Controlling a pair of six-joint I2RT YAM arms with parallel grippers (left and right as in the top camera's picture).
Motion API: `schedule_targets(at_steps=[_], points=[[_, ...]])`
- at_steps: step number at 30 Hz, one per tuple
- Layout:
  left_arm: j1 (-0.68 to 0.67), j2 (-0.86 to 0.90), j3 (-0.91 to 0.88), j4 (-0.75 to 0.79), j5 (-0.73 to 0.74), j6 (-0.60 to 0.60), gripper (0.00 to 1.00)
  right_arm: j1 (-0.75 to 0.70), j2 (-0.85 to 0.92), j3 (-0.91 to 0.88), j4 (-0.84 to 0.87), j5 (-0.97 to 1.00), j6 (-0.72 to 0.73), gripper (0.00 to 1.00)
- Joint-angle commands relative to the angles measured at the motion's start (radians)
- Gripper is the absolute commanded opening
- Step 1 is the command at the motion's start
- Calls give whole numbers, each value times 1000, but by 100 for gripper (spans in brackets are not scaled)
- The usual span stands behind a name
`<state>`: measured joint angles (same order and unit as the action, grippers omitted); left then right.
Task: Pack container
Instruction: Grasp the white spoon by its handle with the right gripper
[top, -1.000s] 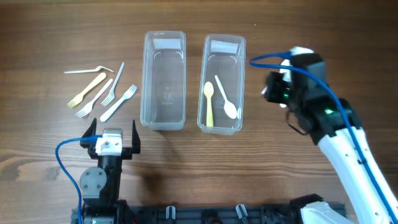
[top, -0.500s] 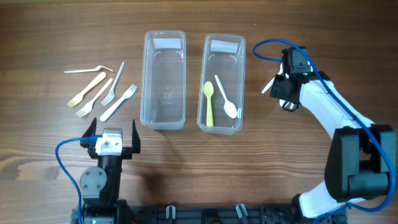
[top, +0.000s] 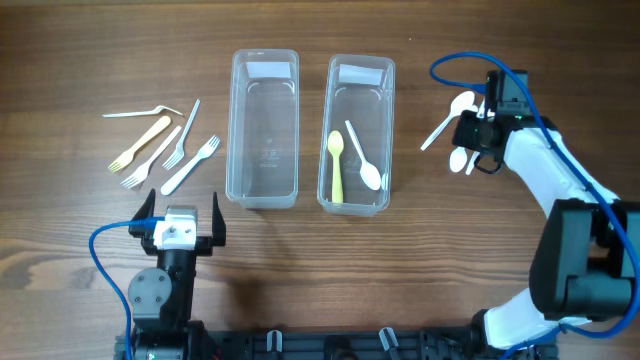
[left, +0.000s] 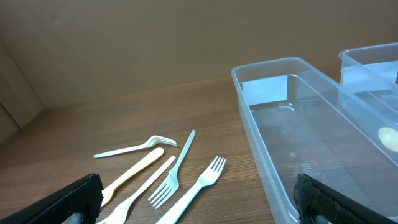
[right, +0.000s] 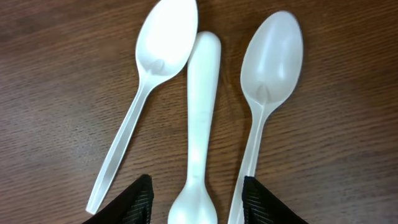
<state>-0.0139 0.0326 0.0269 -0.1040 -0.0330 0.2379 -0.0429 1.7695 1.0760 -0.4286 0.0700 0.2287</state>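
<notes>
A yellow spoon (top: 336, 165) and a white spoon (top: 366, 167) lie in the right container (top: 389, 120); the left container (top: 235, 130) holds nothing. Forks (top: 165, 150) wait at upper left, three white spoons (top: 461, 101) at upper right, glossy and slim. Our right gripper (right: 196, 186) straddles the middle spoon (right: 202, 106), jaws apart and not touching it. The left gripper (top: 183, 208) stands wide open.
</notes>
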Motion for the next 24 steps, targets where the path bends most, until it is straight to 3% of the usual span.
schedule_targets(at_steps=[1, 7, 9, 11, 12, 17, 24], points=[[-3, -5, -6, 5, -10, -9, 100, -2, 77, -5, 2, -21, -18, 46], [-3, -5, -6, 5, -10, -9, 100, -2, 158, -5, -2, -77, -3, 40], [-3, -5, -6, 5, -10, -9, 100, -2, 158, -5, -3, -82, 10, 29], [-3, -5, -6, 5, -9, -9, 100, -2, 157, -5, -4, -118, 9, 9], [-3, -5, -6, 5, -9, -9, 100, -2, 157, -4, -7, -129, 10, 4], [-3, -5, -6, 5, -10, -9, 100, -2, 122, -3, -52, -146, 9, 4], [-3, -5, -6, 5, -9, -9, 100, -2, -111, -3, -98, -146, 10, 4]])
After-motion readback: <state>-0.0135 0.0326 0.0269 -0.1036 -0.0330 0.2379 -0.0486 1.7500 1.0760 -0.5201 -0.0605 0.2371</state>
